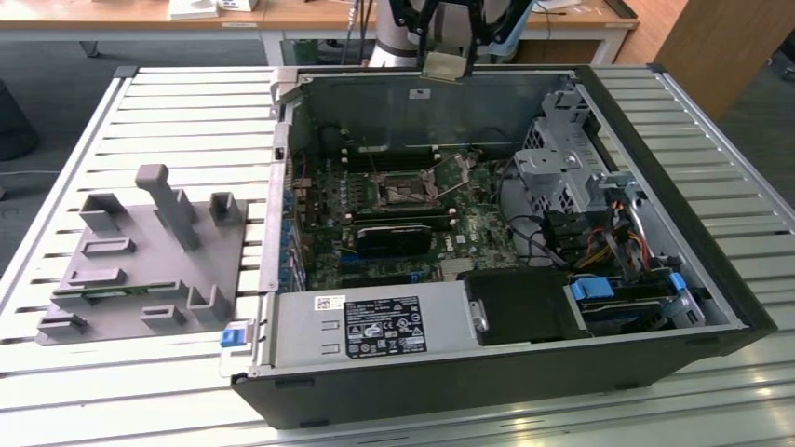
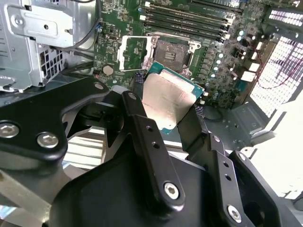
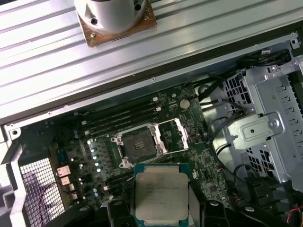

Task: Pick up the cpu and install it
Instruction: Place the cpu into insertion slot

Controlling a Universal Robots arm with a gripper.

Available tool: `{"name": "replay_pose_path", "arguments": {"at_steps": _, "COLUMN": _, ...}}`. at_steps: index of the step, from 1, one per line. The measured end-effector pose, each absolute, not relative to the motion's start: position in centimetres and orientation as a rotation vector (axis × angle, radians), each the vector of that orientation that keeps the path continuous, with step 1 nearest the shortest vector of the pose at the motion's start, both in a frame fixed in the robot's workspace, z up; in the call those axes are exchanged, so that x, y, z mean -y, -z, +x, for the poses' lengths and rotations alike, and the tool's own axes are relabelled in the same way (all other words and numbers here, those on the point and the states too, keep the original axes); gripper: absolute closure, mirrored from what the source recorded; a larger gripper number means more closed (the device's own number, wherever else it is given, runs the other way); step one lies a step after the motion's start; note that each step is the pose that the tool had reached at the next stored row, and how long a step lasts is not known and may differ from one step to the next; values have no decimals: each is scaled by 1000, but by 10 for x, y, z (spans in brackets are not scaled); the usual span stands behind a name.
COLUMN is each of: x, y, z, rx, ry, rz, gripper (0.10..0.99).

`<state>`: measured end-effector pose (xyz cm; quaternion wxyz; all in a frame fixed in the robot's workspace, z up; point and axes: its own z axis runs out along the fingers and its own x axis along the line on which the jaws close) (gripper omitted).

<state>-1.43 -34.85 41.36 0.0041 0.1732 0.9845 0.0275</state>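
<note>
My gripper (image 1: 448,42) hangs above the far wall of the open computer case, shut on the cpu (image 1: 446,64). In the second wrist view the cpu (image 2: 169,96), a flat silvery chip with a green rim, sits between the two black fingers (image 2: 142,123) of the gripper (image 2: 165,113). In the first wrist view the cpu (image 3: 161,193) shows its printed metal top, held in the gripper (image 3: 162,210). Below it the motherboard socket (image 3: 138,144) lies open, its metal load plate (image 3: 173,135) flipped aside. The socket (image 1: 408,193) is well below and in front of the cpu.
The case (image 1: 497,372) lies on a slatted metal table (image 1: 186,112). A drive cage (image 1: 553,163) and cables stand at the exterior view's right of the motherboard, and a power supply (image 1: 372,326) lies at the near side. A grey plastic tray (image 1: 137,279) lies at the exterior view's left.
</note>
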Motion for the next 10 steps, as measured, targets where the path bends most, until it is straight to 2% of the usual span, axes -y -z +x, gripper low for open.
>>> {"name": "replay_pose_path", "arguments": {"at_steps": 10, "x": 348, "y": -413, "z": -14, "rx": -3053, "ry": -85, "rz": 688, "gripper": 545}}
